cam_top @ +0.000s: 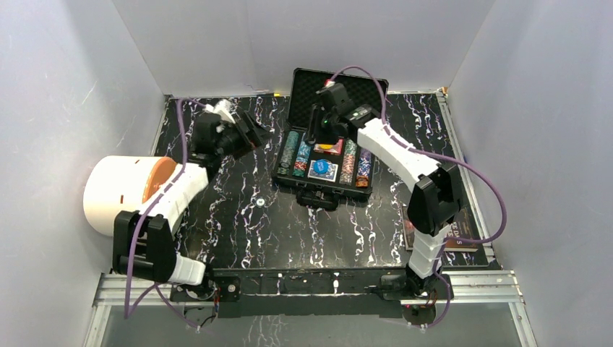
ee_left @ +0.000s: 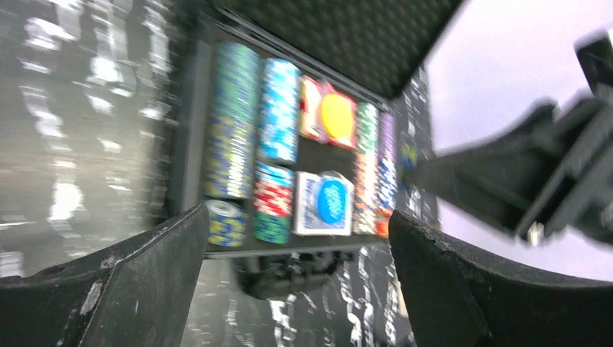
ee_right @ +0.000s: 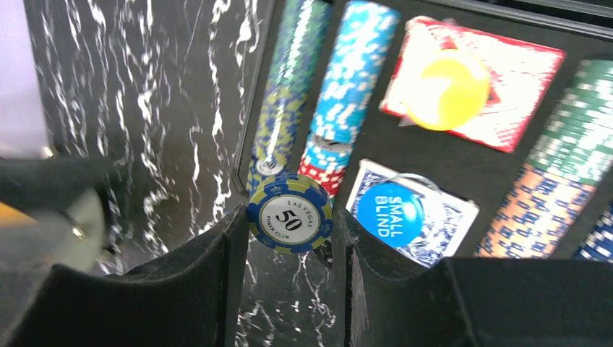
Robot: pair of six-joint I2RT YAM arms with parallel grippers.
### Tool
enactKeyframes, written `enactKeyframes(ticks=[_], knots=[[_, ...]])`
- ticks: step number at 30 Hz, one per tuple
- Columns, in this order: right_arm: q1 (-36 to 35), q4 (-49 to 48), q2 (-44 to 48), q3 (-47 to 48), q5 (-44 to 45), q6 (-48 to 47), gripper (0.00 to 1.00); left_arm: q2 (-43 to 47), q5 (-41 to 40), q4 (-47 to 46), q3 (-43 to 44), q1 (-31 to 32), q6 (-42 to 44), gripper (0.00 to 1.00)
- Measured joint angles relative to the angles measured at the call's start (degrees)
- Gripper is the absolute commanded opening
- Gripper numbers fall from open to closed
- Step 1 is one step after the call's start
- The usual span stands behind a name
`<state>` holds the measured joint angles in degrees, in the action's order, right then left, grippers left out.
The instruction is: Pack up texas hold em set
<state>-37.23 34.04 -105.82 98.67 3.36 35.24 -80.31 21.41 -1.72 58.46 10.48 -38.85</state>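
Top external view: black case point(cam_top: 340, 189) open at the far middle of the table point(cam_top: 289, 231), foam lid point(cam_top: 303, 83) standing up toward the back wall. Inside, long rows of chips point(cam_top: 290, 153) along both sides, with the red deck point(ee_right: 528, 87) and the blue deck point(cam_top: 322, 170) in the middle compartments. On the red deck a yellow disc point(ee_right: 446, 88), on the blue one a blue disc point(ee_right: 391, 210) marked "SMALL BLIND". Right gripper point(ee_right: 292, 224) over the case, closed on a single chip point(ee_right: 290, 211), blue and yellow, marked 50, pinched by its edge. Left gripper point(ee_left: 296, 224) just left of the case, spread wide, nothing between the fingers. White cylinder point(cam_top: 116, 191) at the left edge, close beside the left arm. Book point(cam_top: 466, 237) at the right, partly hidden under the right arm.
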Motion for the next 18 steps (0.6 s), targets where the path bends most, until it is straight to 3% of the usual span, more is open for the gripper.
enactKeyframes(ticks=[7,18], knots=[[8.5,4.2,0.7,1.1,-3.0,11.8,0.39,-1.9,-1.4,-19.0,-7.8,15.1,-9.1,0.85],[9.2,5.1,3.2,0.9,-7.7,22.3,0.4,-10.5,-9.3,-31.9,-6.3,20.4,-10.1,0.84]])
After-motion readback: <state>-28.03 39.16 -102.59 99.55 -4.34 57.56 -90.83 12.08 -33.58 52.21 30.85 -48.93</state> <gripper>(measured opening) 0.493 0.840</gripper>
